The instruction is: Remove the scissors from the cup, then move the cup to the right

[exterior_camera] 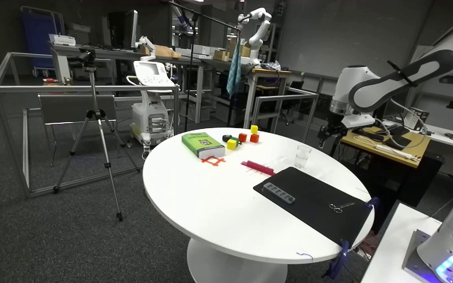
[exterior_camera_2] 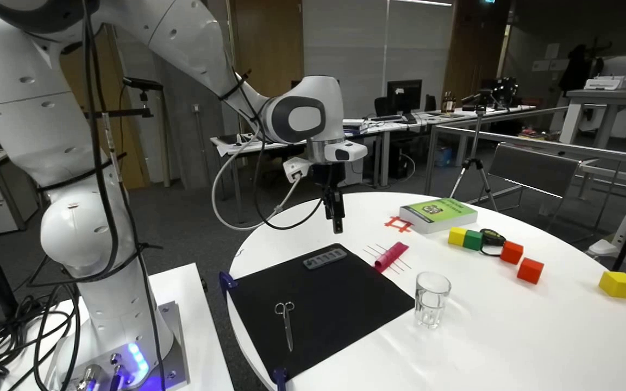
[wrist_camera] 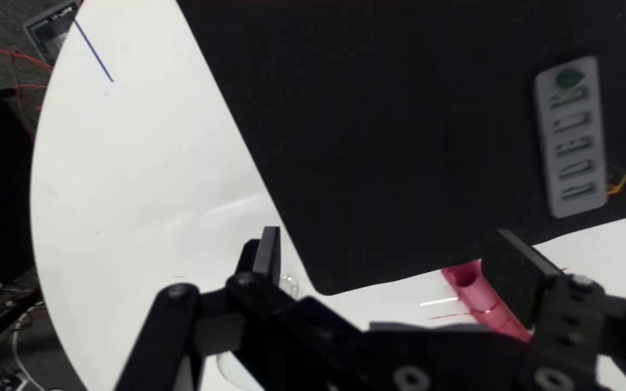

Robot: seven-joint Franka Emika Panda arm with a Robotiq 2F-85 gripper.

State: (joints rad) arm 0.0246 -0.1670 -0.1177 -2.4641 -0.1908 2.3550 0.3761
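Observation:
The scissors (exterior_camera: 346, 205) lie flat on the black mat (exterior_camera_2: 340, 304), outside the cup; in an exterior view the scissors (exterior_camera_2: 288, 331) have their loops toward the mat's middle. Upright on the white table, just off a mat corner, stands the clear cup (exterior_camera_2: 431, 301), seen also as a cup (exterior_camera: 302, 157) with nothing in it. My gripper (exterior_camera_2: 337, 231) hangs in the air above the tabletop, fingers pointing down. In the wrist view the gripper (wrist_camera: 386, 233) is open wide with nothing between its fingers; the left one covers most of the cup (wrist_camera: 289, 285). The scissors are outside that view.
A grey slotted strip (exterior_camera_2: 324, 258) rests on the mat. Beside the mat is a pink tube piece (exterior_camera_2: 390, 257) with thin sticks. Farther across are a green book (exterior_camera_2: 438, 213), a tape measure (exterior_camera_2: 492, 237) and several coloured cubes (exterior_camera_2: 530, 270). Blue clamps (exterior_camera: 338, 259) grip the table edge.

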